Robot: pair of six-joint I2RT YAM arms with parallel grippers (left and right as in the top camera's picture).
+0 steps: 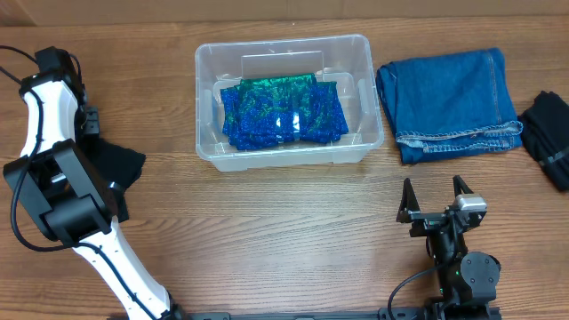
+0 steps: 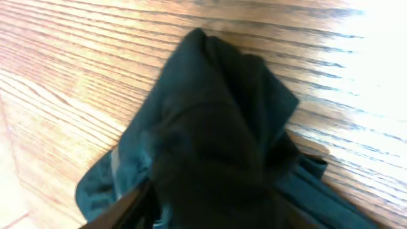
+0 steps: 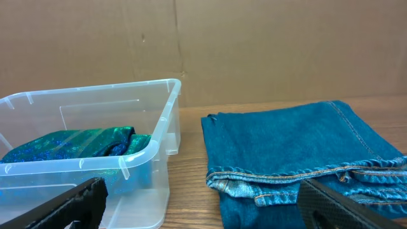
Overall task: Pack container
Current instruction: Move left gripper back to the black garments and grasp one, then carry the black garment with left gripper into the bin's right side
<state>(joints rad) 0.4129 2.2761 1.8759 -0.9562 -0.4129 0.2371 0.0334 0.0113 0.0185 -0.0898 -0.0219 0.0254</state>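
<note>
Left fingers (image 2: 203, 213): at 9 o'clock on the desk (image 1: 293, 231), sunk into a dark cloth (image 2: 216, 114) that fills the left wrist view. Only 1 finger edge shows at the bottom, so we cannot tell whether they are apart or clamped on the fabric.
Right fingers (image 1: 434, 197): spread apart with nothing between them, at 5 o'clock of the container and pointing toward 12 o'clock.
Container (image 1: 206, 107): it stands upright and open at 12 o'clock on the desk, well apart from both arms. We see no lid.
Container handling: we judge it light, stiff and rather slick. The thick rim looks like the best hold, since the thin walls may flex. A push from 1 side could slide it on the wood.
Contents: 1 folded blue-green patterned cloth (image 1: 280, 111) lies flat on the base and covers most of it. There is free height above it.
Outside the container: folded jeans (image 1: 449, 102) lie just beside it at 3 o'clock. A black item (image 1: 551, 133) sits farther out at the desk edge, and the dark cloth lies at 8 o'clock.
Fabric handling: we judge all the pieces soft and limp, so they will drape and may unfold when lifted. The jeans look the heaviest.
Progress: we judge packing partly done, with 1 piece in and 3 pieces outside.
</note>
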